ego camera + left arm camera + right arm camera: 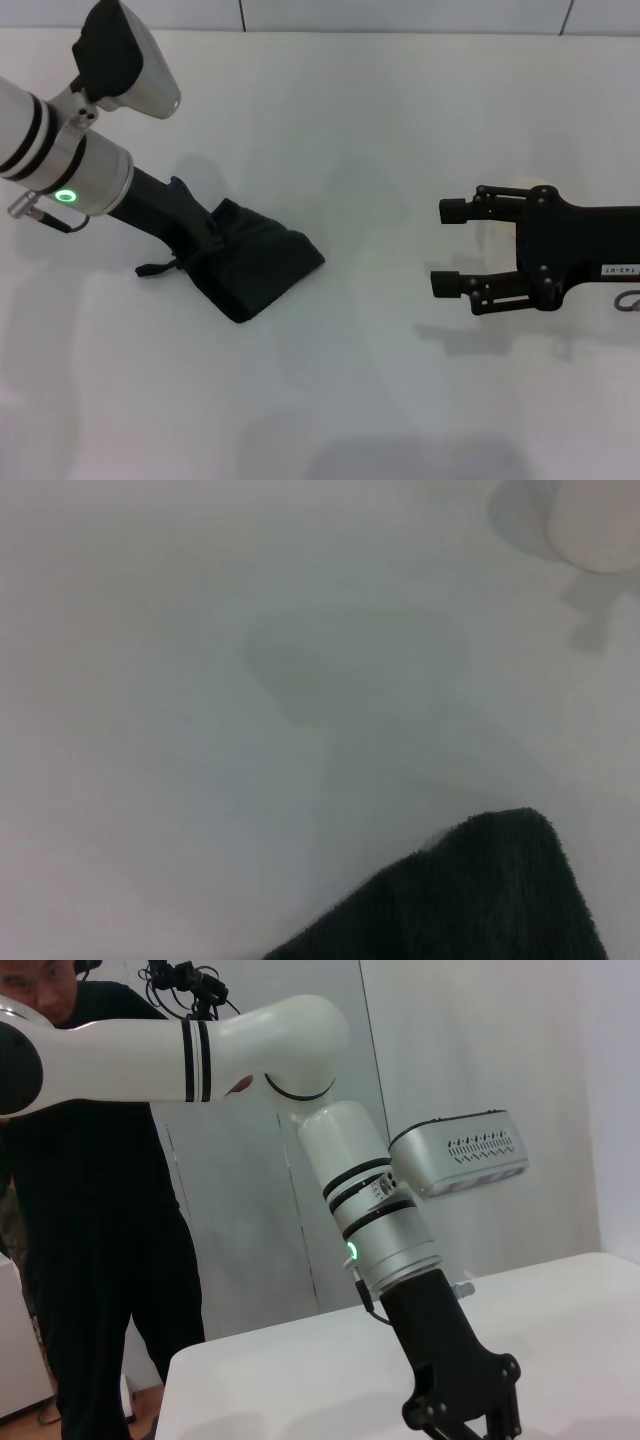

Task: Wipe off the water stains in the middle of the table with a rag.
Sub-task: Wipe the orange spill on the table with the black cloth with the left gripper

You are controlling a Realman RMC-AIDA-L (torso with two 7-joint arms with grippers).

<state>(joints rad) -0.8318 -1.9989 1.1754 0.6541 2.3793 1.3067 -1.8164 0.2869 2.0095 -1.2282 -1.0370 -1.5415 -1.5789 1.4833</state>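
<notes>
The black rag lies crumpled on the white table, left of the middle, with its thin cord loop trailing off one corner. My left gripper reaches down into the rag's near-left end and is shut on the cloth. The left wrist view shows a corner of the rag over bare table. My right gripper hovers open at the right side, fingers pointing toward the rag, well apart from it. The water stains do not show in any view.
A whitish cup-like object stands beyond the rag in the left wrist view. The right wrist view looks across the table at my left arm, with a person in black standing behind the table's edge.
</notes>
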